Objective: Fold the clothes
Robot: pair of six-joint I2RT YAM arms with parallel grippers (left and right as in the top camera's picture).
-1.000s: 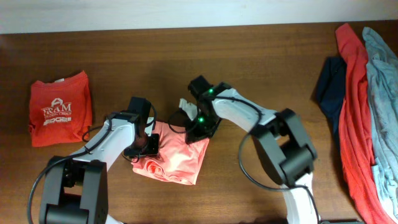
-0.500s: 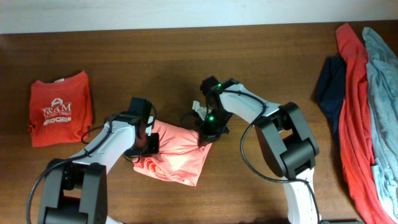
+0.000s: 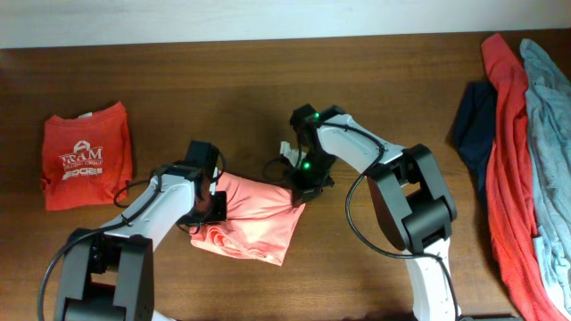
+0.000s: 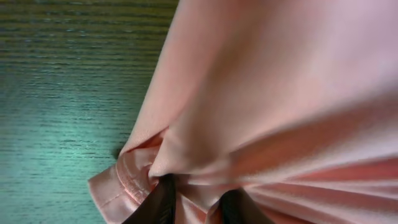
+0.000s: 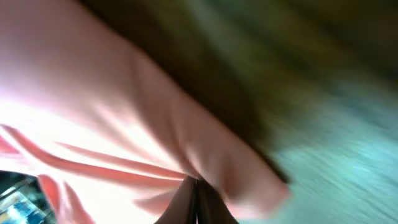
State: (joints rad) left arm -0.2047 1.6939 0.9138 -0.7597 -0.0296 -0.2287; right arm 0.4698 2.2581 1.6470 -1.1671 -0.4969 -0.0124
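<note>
Jaws of the right gripper (image 3: 298, 193) are pinched together on the far right corner of the salmon-pink shirt (image 3: 254, 223). Those of the left gripper (image 3: 207, 210) stand slightly apart with a fold of its left edge between them; whether they press it I cannot tell. On the brown bench (image 3: 375, 71), a coral-red garment (image 3: 504, 160), a grey-blue garment (image 3: 546, 125) and a navy garment (image 3: 471, 116) lie heaped at the right. The salmon-pink shirt lies rumpled in the middle, and a folded red shirt (image 3: 85, 156) with white lettering lies at the left.

Salmon-pink shirt (image 3: 254, 223) part-folded, rumpled, ctr; red lettered tee (image 3: 86, 165) folded far left; other garments (image 3: 516, 143) heaped far rt.
</note>
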